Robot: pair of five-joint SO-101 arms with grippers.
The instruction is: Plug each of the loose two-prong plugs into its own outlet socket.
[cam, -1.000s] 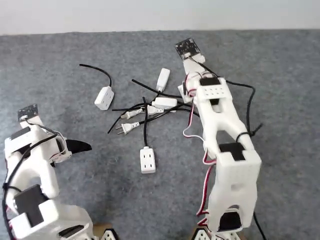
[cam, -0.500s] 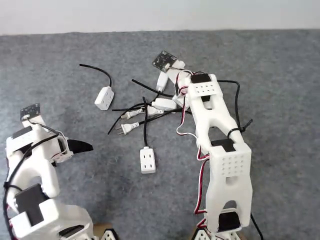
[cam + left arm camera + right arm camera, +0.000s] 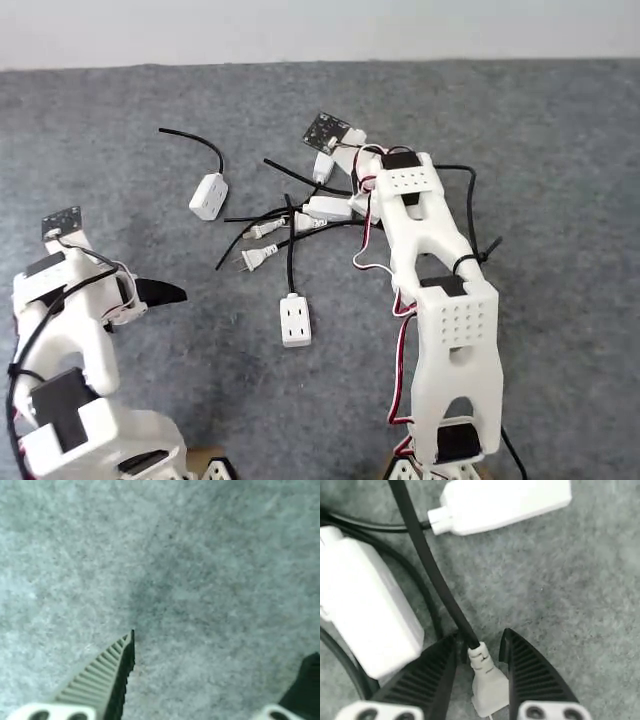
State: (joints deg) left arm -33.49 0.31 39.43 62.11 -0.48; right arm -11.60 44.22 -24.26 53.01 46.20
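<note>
Where grey felt matting (image 3: pixel 560 150) runs back to a pale wall (image 3: pixel 300 30), right gripper (image 3: pixel 480 635) fingers sit apart astride a white plug (image 3: pixel 487 680) amid tangled cords (image 3: pixel 435 580); left gripper (image 3: pixel 222 642) spread wide over bare matting.

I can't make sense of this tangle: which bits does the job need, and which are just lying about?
For the job: white two-prong plug on a black cord; white oblong plastic outlet socket; second white outlet socket; another white plug between the right arm's jaws.
Just lying about: grey carpet table cover.
</note>
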